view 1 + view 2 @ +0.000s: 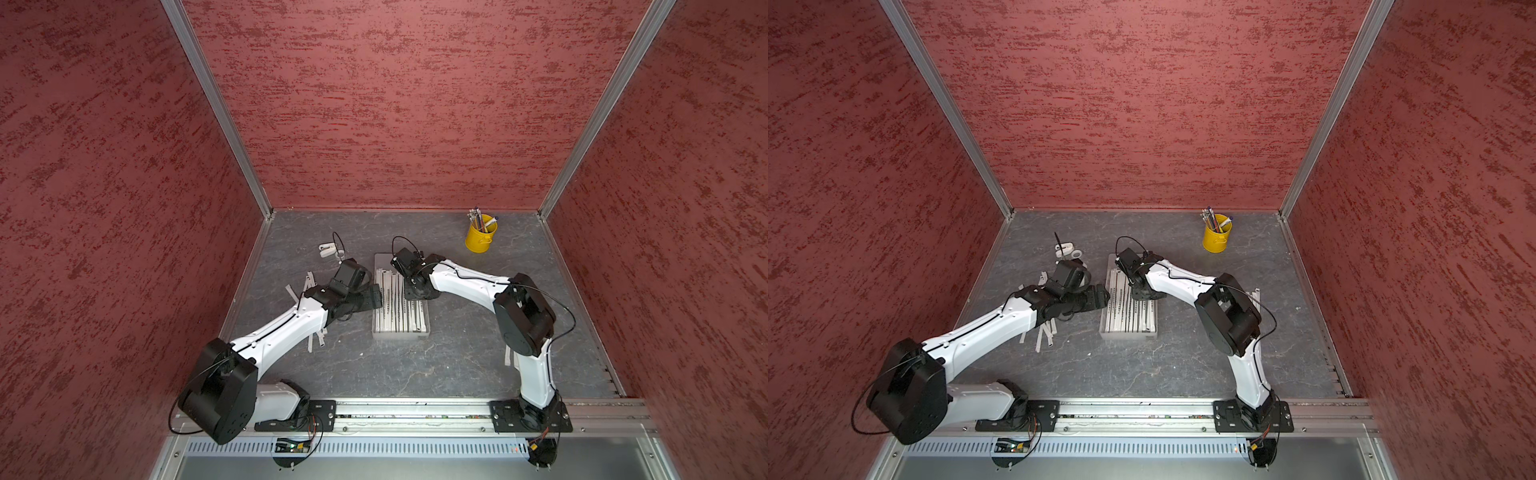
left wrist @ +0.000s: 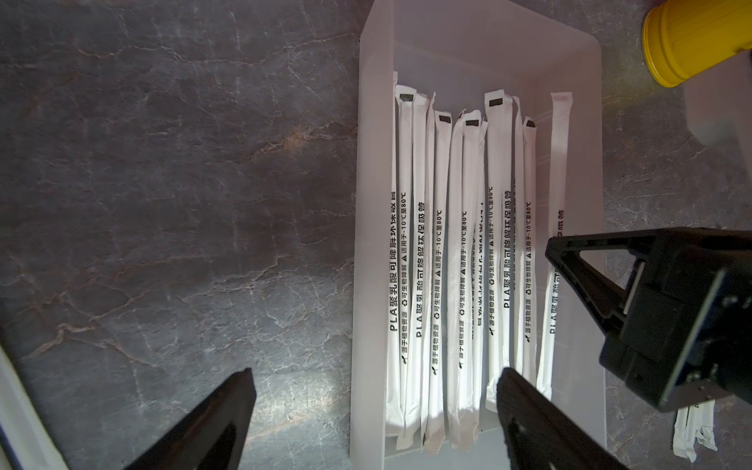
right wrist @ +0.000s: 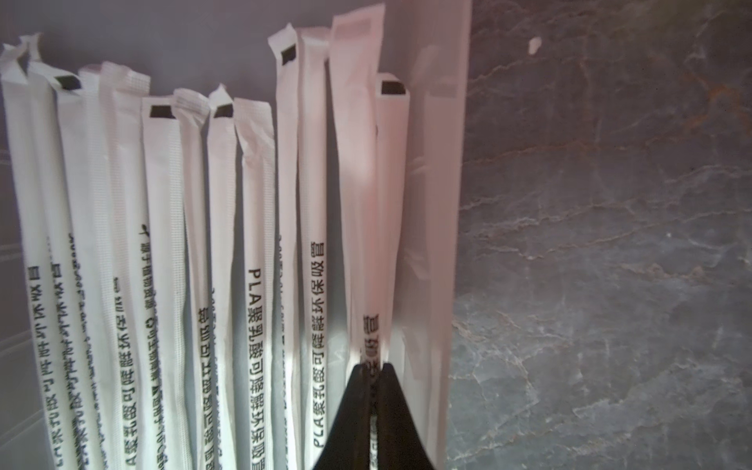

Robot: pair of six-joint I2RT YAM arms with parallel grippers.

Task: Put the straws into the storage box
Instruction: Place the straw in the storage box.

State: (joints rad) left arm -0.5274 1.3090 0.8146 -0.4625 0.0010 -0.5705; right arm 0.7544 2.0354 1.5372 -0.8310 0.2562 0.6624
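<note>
The box (image 1: pixel 401 334) (image 2: pixel 368 244) is a shallow rectangular tray of frosted whitish plastic with rounded corners; it sits on the dark grey, pale-veined table (image 1: pixel 415 365) between the two arms. Inside it the straws (image 1: pixel 392 307) (image 2: pixel 460 244) (image 3: pixel 162 244) lie side by side along its length; they are flat white paper sleeves with crimped, finely ribbed ends, rows of black print and a small black block near one tip. The right gripper (image 3: pixel 372 366), two black wedge-shaped fingers, is clenched on one thin held straw (image 3: pixel 388 203) that runs beside the box's long wall. The left gripper (image 2: pixel 376 376) is spread wide and grasps nothing; one black finger hangs over the table, the other over the packed row. More loose straws (image 1: pixel 316 338) (image 1: pixel 1044 336) lie on the table under the left forearm. A glossy yellow bucket-shaped cup (image 1: pixel 480 239) stands near the back corner, well apart from the box.
</note>
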